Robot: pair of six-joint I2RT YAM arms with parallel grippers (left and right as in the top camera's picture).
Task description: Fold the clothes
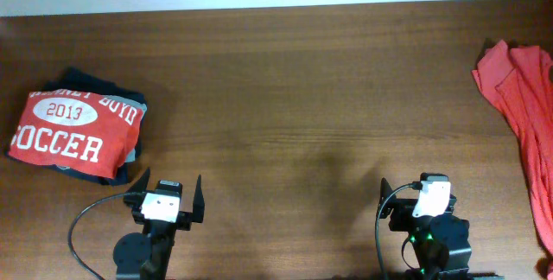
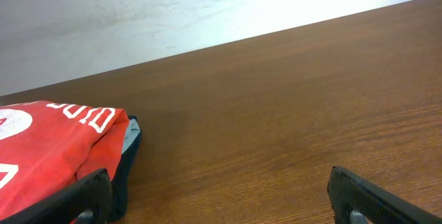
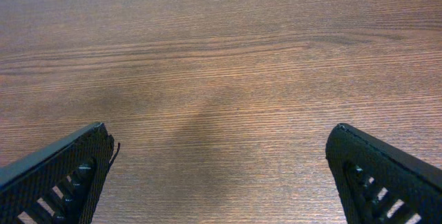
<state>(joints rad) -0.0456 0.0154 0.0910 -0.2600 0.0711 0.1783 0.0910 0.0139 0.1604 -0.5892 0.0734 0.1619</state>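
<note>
The orange-red T-shirt (image 1: 525,107) lies crumpled at the table's far right edge in the overhead view, partly cut off by the frame; its lettering and tag are hidden. My left gripper (image 1: 166,195) is open and empty near the front edge at the left; its two fingers show wide apart in the left wrist view (image 2: 217,200). My right gripper (image 3: 217,175) is open and empty over bare wood. In the overhead view the right arm (image 1: 430,206) sits at the front right, a dark finger visible left of its white mount. Both grippers are far from the T-shirt.
A folded stack sits at the left: a red shirt with white "2013 SOCCER" print (image 1: 73,131) on top of navy and grey garments (image 1: 91,81). It also shows in the left wrist view (image 2: 48,151), close to the left finger. The wooden table (image 1: 294,98) spans the view.
</note>
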